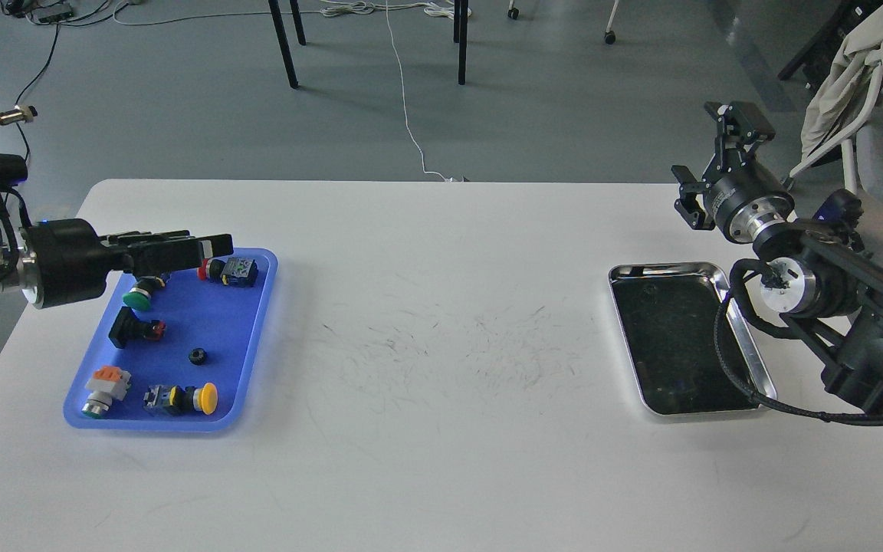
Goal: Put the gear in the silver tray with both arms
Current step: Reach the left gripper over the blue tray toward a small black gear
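Currently the small black ring-shaped gear (197,356) lies in the blue plastic tray (257,337) by the white table's (426,322) left edge. Over that tray's far end, the left gripper (215,247) shows its 2 fingers together. Beyond the shiny silver tray (748,349) near the right edge, the right gripper (713,157) is spread apart.

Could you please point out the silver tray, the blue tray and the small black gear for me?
silver tray (671,349): head view, on its dark reflective bottom.
blue tray (211,322): head view, on a bare patch of its floor.
small black gear (197,356): head view, on its top face, inside the blue tray.
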